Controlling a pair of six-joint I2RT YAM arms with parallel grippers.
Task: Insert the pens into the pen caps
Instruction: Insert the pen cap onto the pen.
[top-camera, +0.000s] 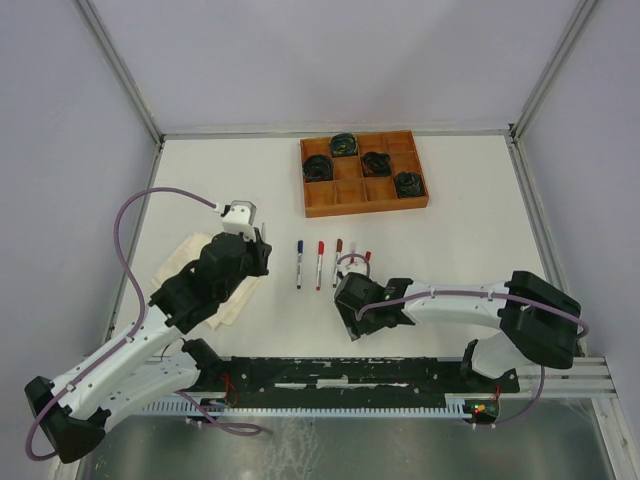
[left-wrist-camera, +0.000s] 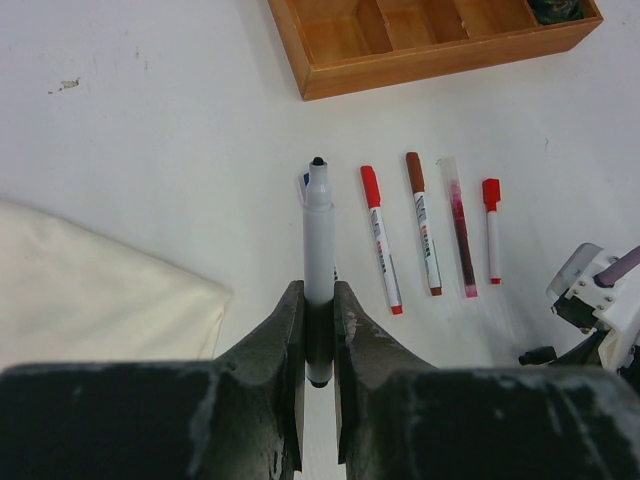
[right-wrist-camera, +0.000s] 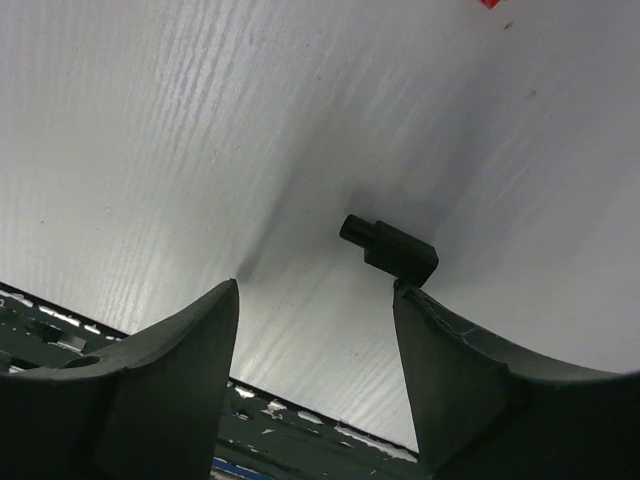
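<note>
The left hand (left-wrist-camera: 318, 300) is clamped on the lower barrel of a black-tipped pen (left-wrist-camera: 318, 225), uncapped, held over the worktop (top-camera: 480, 220) with its nib pointing toward the far edge. The other pens (left-wrist-camera: 380, 240) lie in a row in the middle of the worktop, between the wooden tray (top-camera: 365, 210) by the far edge and the arms. A folded cloth (left-wrist-camera: 90, 290) lies toward the left edge.

The right hand (right-wrist-camera: 315, 290) hangs low near the near edge with its fingers wide apart and nothing between them. The black cap (right-wrist-camera: 390, 247) lies on its side just beside the right-side finger, off centre in the gap; whether they touch, I cannot tell.

The step in hand looks like picking up that cap. To do it well, the hand should shift sideways until the cap sits midway between the fingers, then go down and close across the cap's body, leaving its open mouth free. A grip near the closed end should leave room for the nib to enter, and the small cap could skid if one finger reaches it first.
</note>
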